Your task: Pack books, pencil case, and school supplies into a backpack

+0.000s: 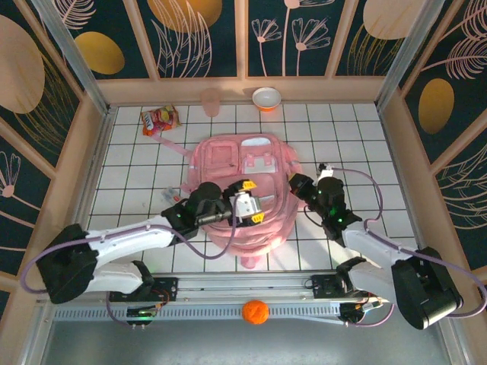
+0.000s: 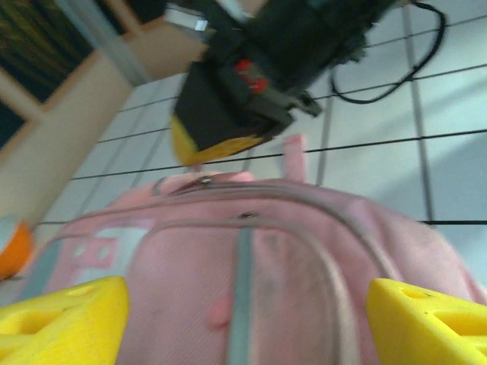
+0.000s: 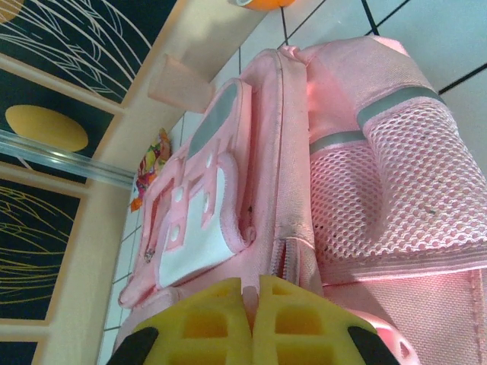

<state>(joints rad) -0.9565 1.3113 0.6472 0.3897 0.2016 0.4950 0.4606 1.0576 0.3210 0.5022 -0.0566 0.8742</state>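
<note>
**Q:** Where does the backpack [image 1: 228,160] lie, and what stands around it?

**A:** It lies flat, front pockets up, on the white tiled table [image 1: 129,175]. Beyond its far end stand a pink cup [image 1: 211,101] and an orange-and-white bowl [image 1: 266,97]. A snack packet [image 1: 160,119] lies off its far-left corner.

**Q:** And the two claws?

**A:** The left gripper [image 1: 252,201] hovers over the backpack's near half. Its yellow fingertips [image 2: 61,319] are spread wide, with pink fabric and a grey zip trim between them and nothing held. The right gripper [image 3: 252,319] sits at the backpack's right edge, just beside the mesh side pocket [image 3: 380,198], with its pads pressed together. Whether a zip pull or a fold of cloth is pinched between them, I cannot tell.

**Q:** What could go wrong from here?

**A:** Three things, as I judge it.
- (a) The zips I can see look closed, so an opening has to be made first. If the left claw closes on loose fabric rather than a pull, the soft backpack is likely to bunch and lift instead of opening.
- (b) If the right claw is only pressing and not holding, a tug from the left could drag the whole backpack across the tiles.
- (c) Both wrists work near each other at the backpack, so a reach across it could knock one claw against the other.
</note>
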